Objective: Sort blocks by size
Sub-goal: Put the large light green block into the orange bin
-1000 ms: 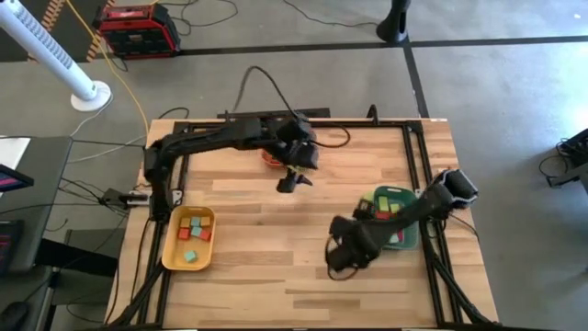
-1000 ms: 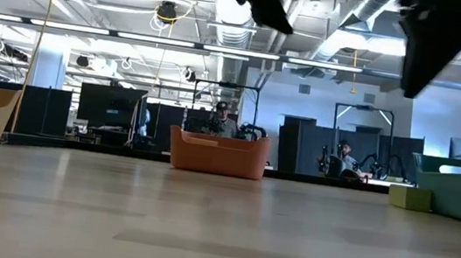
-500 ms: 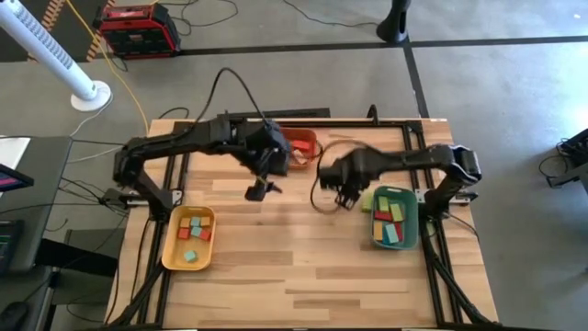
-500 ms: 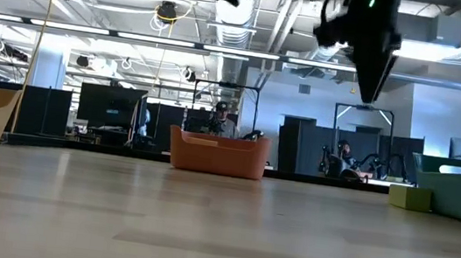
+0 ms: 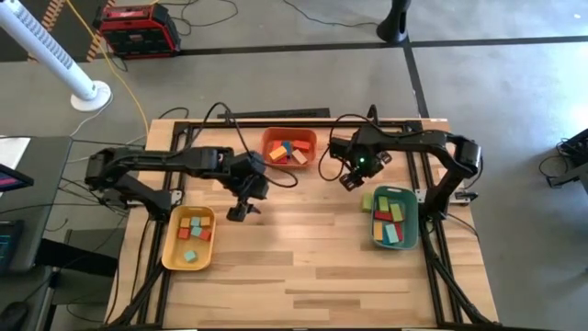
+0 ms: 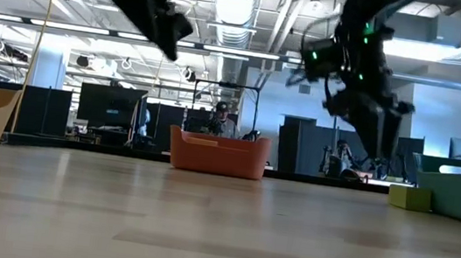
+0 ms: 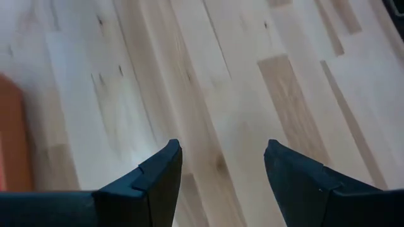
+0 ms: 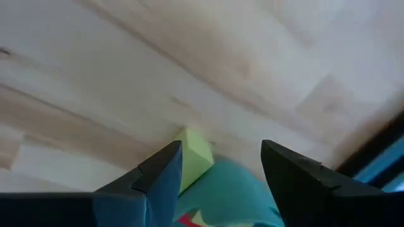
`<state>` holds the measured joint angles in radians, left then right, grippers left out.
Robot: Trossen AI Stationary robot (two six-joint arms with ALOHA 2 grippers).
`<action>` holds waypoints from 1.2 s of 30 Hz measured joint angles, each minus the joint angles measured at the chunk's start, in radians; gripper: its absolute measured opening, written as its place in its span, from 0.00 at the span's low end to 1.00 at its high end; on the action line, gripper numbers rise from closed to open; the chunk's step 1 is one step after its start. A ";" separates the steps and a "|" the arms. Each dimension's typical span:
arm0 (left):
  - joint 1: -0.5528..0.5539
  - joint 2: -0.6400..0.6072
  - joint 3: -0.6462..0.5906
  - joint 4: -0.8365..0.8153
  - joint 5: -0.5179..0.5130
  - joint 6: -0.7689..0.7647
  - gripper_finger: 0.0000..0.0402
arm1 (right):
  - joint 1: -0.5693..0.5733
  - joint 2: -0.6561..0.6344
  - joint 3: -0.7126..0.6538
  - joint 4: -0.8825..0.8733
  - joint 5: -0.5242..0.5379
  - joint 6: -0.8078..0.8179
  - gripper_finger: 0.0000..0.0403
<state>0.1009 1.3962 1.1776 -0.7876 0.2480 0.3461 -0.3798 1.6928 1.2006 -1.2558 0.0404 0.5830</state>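
Left claw (image 5: 238, 213) hangs over bare counter (image 5: 303, 257), fingers parted, empty. Right claw (image 5: 349, 180), also parted and empty, hovers near a lime block (image 8: 192, 154) beside the green tray (image 5: 393, 244).

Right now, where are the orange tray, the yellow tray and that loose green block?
orange tray (image 5: 311, 138): high view, its right rim.
yellow tray (image 5: 167, 241): high view, its left wall.
green block (image 5: 367, 199): high view, its top face.

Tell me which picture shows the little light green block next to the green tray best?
The high view: the light green block lies whole on the table, beside the green tray. The right wrist view shows only its corner between the right claw's fingers. The low view shows one side of it; the left wrist view shows nothing of it.
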 joint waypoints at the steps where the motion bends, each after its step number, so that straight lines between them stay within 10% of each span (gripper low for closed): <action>1: 0.000 -0.012 -0.028 0.017 0.000 -0.004 0.54 | -0.014 0.000 -0.025 0.015 -0.039 0.008 0.62; 18: -0.004 -0.098 -0.154 0.131 0.000 -0.037 0.54 | -0.134 0.001 -0.230 0.205 -0.345 0.027 0.62; 36: -0.010 -0.097 -0.154 0.134 -0.001 -0.035 0.54 | -0.041 0.001 -0.246 0.290 -0.412 0.030 0.62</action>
<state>0.0910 1.2991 1.0237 -0.6540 0.2474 0.3111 -0.4211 1.6936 0.9546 -0.9653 -0.3714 0.6130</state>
